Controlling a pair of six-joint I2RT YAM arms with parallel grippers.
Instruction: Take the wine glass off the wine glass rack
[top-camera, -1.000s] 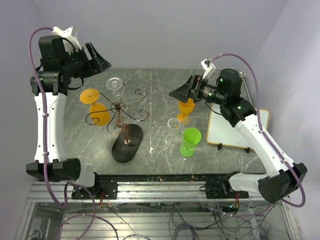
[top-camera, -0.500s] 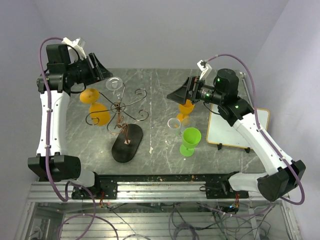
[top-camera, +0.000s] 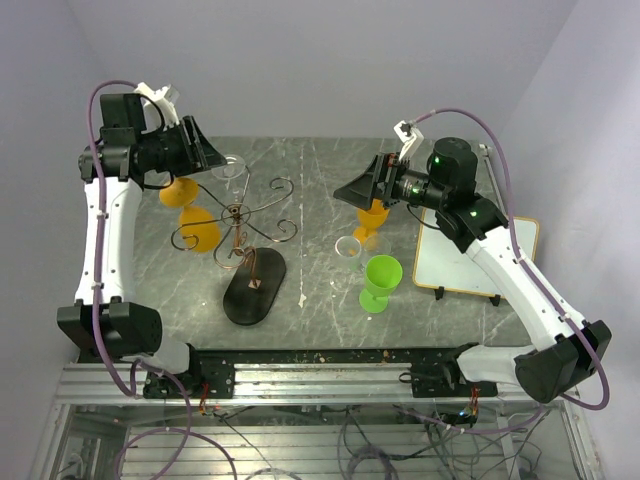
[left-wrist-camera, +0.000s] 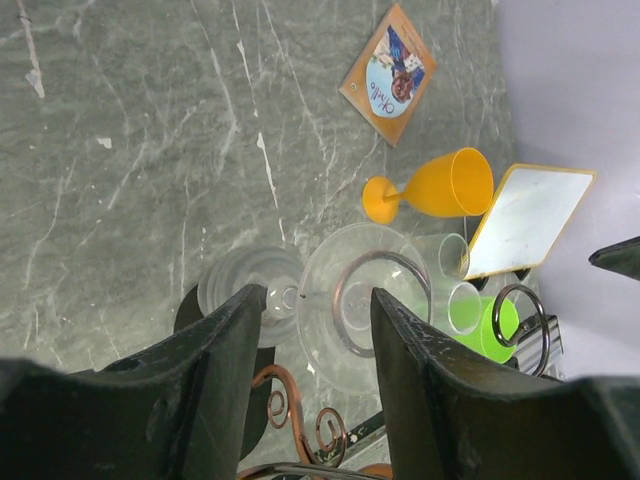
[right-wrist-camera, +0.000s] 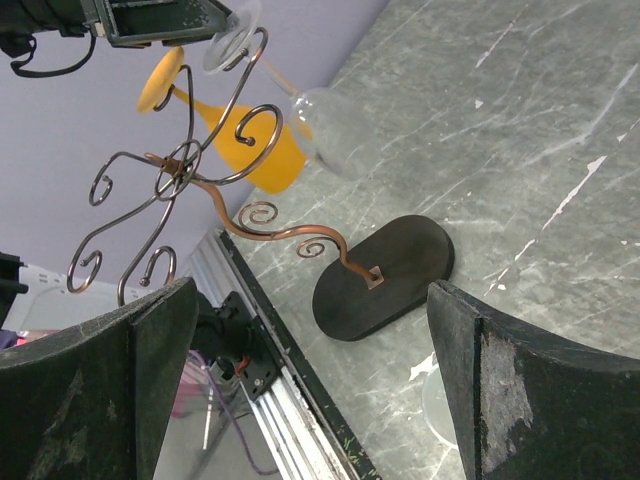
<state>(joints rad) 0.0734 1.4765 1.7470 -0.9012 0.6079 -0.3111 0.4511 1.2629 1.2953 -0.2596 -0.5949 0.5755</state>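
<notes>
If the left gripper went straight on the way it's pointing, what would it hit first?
Most likely the clear wine glass hanging on the wine glass rack, framed by the left gripper; depth unclear.

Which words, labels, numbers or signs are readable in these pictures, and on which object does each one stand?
Square brown-edged card on the grey marble table: one cursive word, too blurred to read.
Yellow-framed white board: blank.
Nothing else bears text.

Green goblet (top-camera: 381, 281), orange goblet (top-camera: 372, 217), clear tumbler (top-camera: 348, 249) on marble table (top-camera: 320, 190), yellow-edged white board (top-camera: 465, 260) nearby
</notes>
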